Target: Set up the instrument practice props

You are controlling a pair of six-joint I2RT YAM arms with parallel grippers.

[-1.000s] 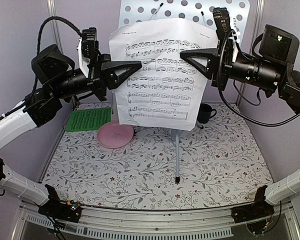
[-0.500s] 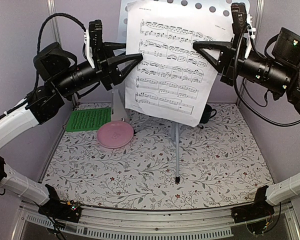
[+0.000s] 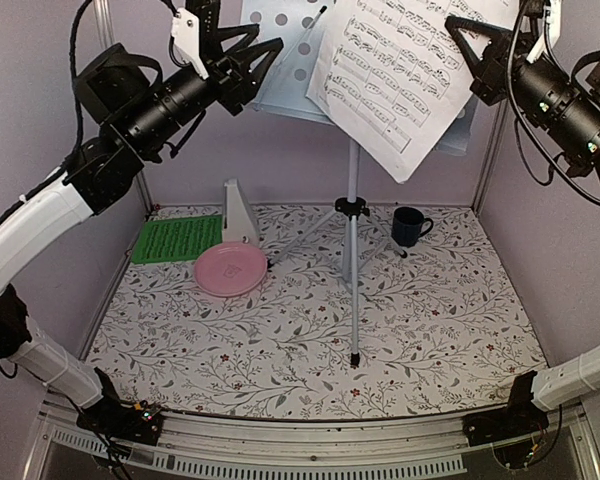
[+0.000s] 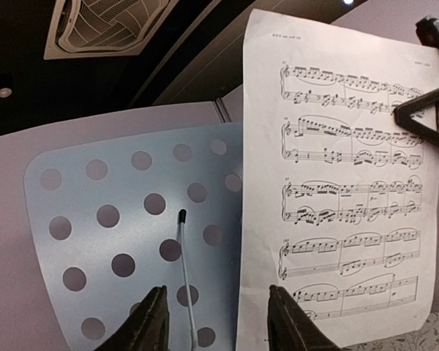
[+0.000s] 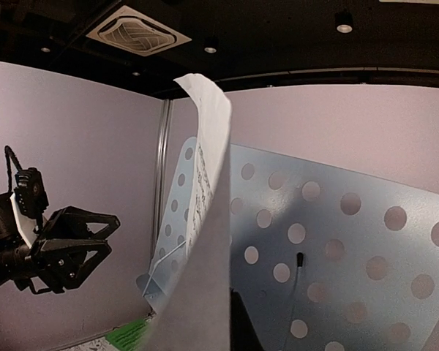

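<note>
seating the white music sheet (image 3: 405, 75) on the music stand (image 3: 280, 60) is our step: the right gripper (image 3: 463, 38) pinches its edge, sheet tilted across the stand's right half, seemingly unseated. the left gripper (image 4: 218, 322) gapes empty at the stand's left. next we must level and lower it. green sheet (image 3: 177, 240) and metronome (image 3: 238, 210) wait left of the stand on floral cloth (image 3: 430, 330), lilac walls (image 3: 540, 200) behind.

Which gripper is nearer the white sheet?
Right. The right gripper grips the edge of the white sheet; the left gripper hangs open, apart, to its left.
</note>
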